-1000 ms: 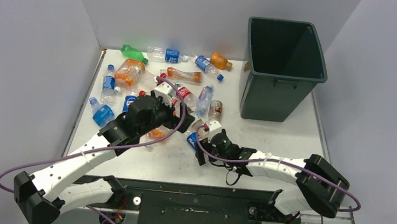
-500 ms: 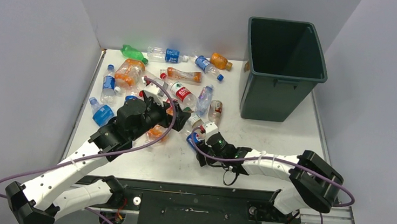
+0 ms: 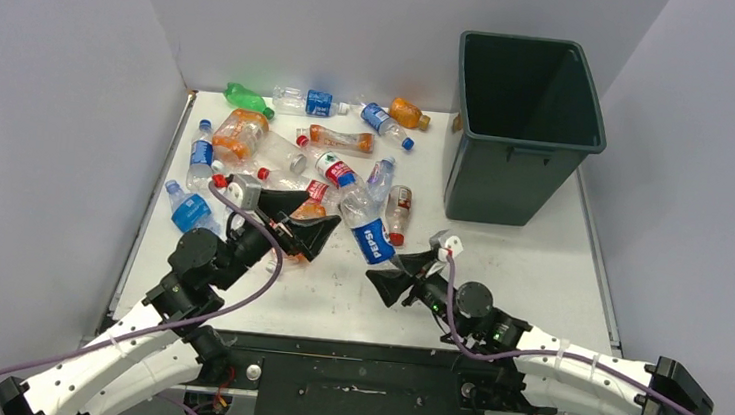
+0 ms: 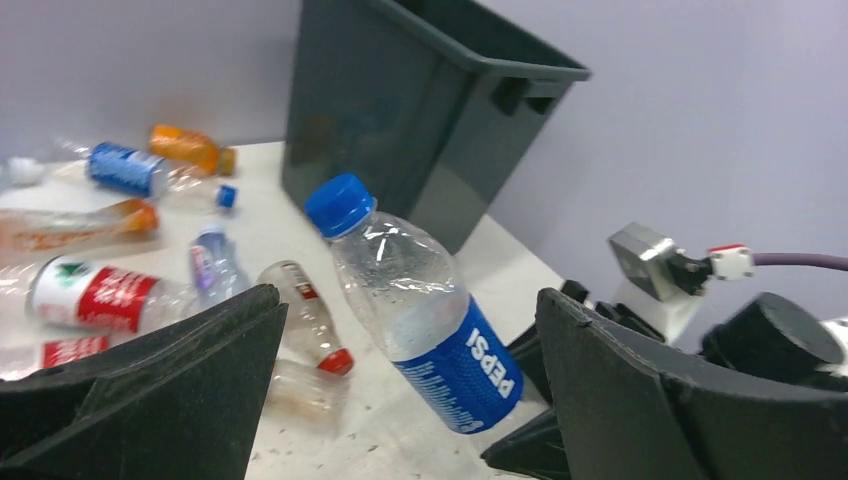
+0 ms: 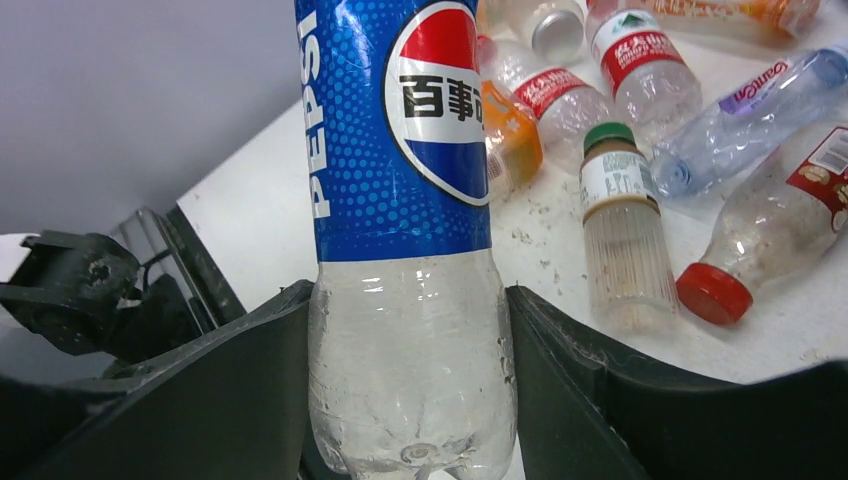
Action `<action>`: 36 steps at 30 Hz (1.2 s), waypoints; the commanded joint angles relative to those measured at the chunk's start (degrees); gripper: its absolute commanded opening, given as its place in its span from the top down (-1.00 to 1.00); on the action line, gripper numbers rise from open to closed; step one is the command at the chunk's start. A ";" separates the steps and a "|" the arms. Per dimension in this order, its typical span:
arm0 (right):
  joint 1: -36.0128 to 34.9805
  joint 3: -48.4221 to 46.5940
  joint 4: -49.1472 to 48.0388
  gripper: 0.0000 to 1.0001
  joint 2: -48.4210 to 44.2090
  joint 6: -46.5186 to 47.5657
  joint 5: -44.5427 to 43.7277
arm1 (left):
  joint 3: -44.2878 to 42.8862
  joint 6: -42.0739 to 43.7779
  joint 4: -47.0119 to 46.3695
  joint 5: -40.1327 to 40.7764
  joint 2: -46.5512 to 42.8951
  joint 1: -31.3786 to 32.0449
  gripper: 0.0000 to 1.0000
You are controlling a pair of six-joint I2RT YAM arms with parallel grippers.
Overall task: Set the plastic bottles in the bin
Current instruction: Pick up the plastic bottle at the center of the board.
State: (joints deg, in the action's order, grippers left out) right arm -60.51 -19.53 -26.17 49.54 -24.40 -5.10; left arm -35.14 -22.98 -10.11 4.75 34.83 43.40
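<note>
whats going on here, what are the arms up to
The right gripper is shut on a Pepsi bottle, holding it by its base, not yet over the dark green bin. The left gripper hangs open above the other bottles scattered on the table.

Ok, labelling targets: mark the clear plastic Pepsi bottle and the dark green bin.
blue-capped clear plastic Pepsi bottle [image 4: 415, 305]: left wrist view, on its clear body.
dark green rectangular plastic bin [image 3: 511, 185]: top external view, front wall.

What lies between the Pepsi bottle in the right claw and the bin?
In the top view, one red-capped clear bottle lies on the table just beside the Pepsi bottle; past it, bare table reaches the bin.
</note>
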 commanded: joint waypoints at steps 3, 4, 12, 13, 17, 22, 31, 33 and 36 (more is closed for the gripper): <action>-0.78 6.18 -28.15 0.01 -0.52 -0.55 -0.67 | -2.41 -1.09 -7.65 -13.74 2.20 0.92 -0.92; -0.87 6.48 -31.58 0.03 0.12 -0.48 -0.16 | -3.26 -1.55 -6.82 -15.68 3.14 0.92 -0.92; -2.05 7.94 -50.14 0.06 5.19 -3.12 4.45 | -10.44 -3.86 0.94 -23.57 11.65 1.07 -0.92; -2.21 7.60 -50.95 0.06 5.79 -3.40 5.48 | -10.38 -4.14 0.77 -24.02 11.96 1.00 -0.92; -3.70 6.27 -51.13 0.07 7.54 -2.53 6.82 | -6.72 -7.28 -8.16 -29.41 11.31 0.91 -0.92; -4.47 5.93 -55.79 0.05 10.67 -3.40 8.82 | -3.49 -10.57 -15.55 -32.37 11.21 1.03 -0.92; -6.92 4.62 -59.76 0.04 15.98 -2.95 9.01 | 0.86 -12.84 -25.20 -33.02 11.25 0.99 -0.60; -7.28 4.59 -59.57 0.04 16.23 -2.53 8.97 | 0.93 -12.53 -25.22 -32.71 10.94 0.99 -0.40; -7.43 4.68 -58.26 -0.06 15.88 -2.20 8.68 | 1.41 -12.27 -25.92 -32.46 10.41 1.02 -0.05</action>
State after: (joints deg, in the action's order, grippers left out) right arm -67.31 -12.75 -80.05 65.80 -26.85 2.46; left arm -33.80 -35.46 -30.04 -27.05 46.54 44.21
